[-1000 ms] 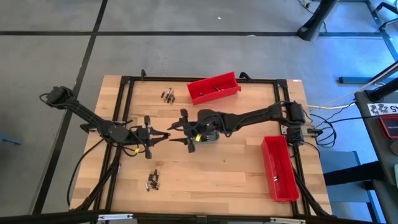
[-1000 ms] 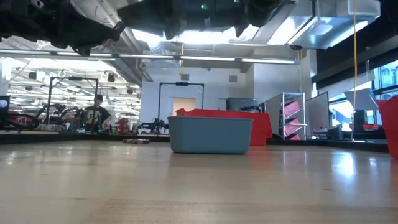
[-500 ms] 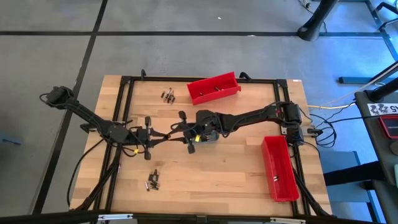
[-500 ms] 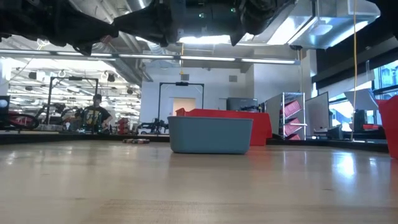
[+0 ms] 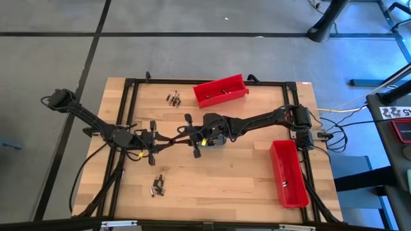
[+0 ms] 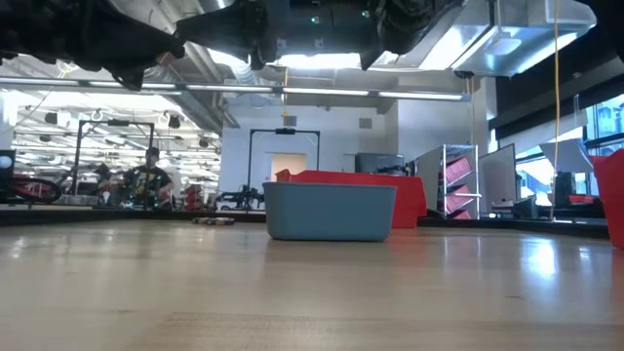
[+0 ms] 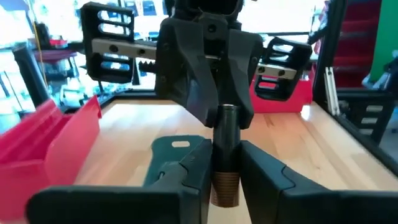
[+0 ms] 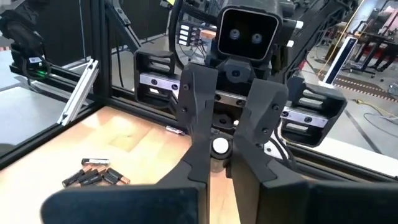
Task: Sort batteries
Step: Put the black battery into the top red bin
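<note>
Above the middle of the table, one battery (image 7: 225, 155), dark with a copper-tinted end, hangs between my two grippers, which meet tip to tip. My left gripper (image 5: 167, 138) reaches in from the table's left and my right gripper (image 5: 181, 133) from the right; both are shut on this battery. In the right wrist view its pale round end (image 8: 220, 147) faces the camera. Loose batteries lie on the wood in two small heaps, one at the far left (image 5: 173, 98) and one at the near left (image 5: 157, 186). My left gripper pinches the battery's copper-tinted end (image 7: 225, 183) between its two fingers, coming level from the table's left. The battery lies along the fingers, level and clear of the table. My right gripper pinches the battery's other, dark end (image 7: 229, 117) between its two fingers (image 7: 189, 87), coming level from the table's right, opposite my left gripper. The battery lies along these fingers too, clear of the table.
A grey-blue tray (image 6: 330, 211) stands on the table under my right arm. One red bin (image 5: 221, 90) sits at the far middle and another (image 5: 288, 173) along the right edge. A black frame (image 5: 128, 96) runs around the tabletop. Bare wood lies at the near middle.
My right gripper has shut from wide open onto the battery's free end, while both arms stay where they were. The battery has kept its place between the two grippers.
</note>
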{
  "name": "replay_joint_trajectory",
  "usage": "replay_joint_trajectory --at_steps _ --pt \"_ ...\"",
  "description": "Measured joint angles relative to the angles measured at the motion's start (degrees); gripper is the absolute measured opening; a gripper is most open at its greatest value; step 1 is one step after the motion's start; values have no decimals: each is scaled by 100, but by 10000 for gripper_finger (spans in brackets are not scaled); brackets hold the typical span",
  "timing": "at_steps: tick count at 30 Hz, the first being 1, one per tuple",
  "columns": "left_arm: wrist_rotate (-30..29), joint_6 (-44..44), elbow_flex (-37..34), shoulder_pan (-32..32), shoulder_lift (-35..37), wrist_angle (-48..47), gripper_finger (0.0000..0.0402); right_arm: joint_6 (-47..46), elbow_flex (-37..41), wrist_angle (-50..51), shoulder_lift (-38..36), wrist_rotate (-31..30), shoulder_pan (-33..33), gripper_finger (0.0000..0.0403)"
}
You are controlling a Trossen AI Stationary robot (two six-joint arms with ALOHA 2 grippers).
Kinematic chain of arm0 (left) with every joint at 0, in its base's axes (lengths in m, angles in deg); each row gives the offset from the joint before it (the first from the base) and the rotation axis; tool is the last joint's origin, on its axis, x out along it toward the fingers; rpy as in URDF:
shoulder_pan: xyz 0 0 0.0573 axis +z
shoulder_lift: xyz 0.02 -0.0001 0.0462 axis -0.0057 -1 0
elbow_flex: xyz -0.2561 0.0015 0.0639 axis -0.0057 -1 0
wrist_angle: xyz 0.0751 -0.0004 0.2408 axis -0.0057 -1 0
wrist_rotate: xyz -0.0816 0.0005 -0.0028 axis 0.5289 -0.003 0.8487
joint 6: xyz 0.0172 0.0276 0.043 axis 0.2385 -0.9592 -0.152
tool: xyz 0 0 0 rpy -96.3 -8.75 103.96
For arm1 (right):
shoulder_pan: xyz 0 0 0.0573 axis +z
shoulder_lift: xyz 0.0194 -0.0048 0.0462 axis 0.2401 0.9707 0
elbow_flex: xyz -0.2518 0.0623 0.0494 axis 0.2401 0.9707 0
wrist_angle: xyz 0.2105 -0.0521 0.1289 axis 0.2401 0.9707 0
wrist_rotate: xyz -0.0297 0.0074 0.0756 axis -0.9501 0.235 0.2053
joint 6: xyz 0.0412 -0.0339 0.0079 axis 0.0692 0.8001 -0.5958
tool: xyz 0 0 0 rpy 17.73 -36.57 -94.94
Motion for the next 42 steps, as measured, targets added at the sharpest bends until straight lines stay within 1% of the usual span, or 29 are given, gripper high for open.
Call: replay_joint_trajectory --at_steps 2,5,7,10,13,16,18,20,23,26,30,34,42 --pt "0 258 0 4 0 -88 93 -151 3 -11 -56 -110 0 34" --pt "0 581 0 17 -2 -337 135 -301 7 44 -313 -498 -33 34" --pt "0 856 0 39 -2 -535 162 -283 4 284 -569 -871 -94 34" --pt "-2 1138 1 62 -2 -853 194 -151 2 990 -1021 -1584 -276 35" --pt "-2 1315 0 80 -2 -1051 210 -89 -7 1779 -1452 -2122 -703 35" --pt "-2 1351 0 85 -2 -1094 214 -310 -13 2624 -1680 -2351 -1482 35" --pt "-3 1348 0 85 -2 -1085 213 -747 -9 3286 -1680 -2324 -2134 36" --pt "-4 1339 0 83 -2 -1093 210 -1241 36 3809 -1563 -2078 -2775 36" --pt "-4 1307 0 85 -2 -1089 207 -1874 285 3979 -1277 -1628 -3550 36" --pt "-4 1265 0 94 -2 -1089 206 -2188 422 3882 -932 -1215 -4012 37" --pt "-4 1275 0 111 -2 -1114 206 -2360 437 3499 -516 -710 -4283 37" --pt "-4 1287 0 114 -2 -1131 205 -2378 452 3504 -304 -713 -4280 37" --pt "-4 1289 0 116 -2 -1133 205 -2367 446 3497 -302 -705 -4193 37"
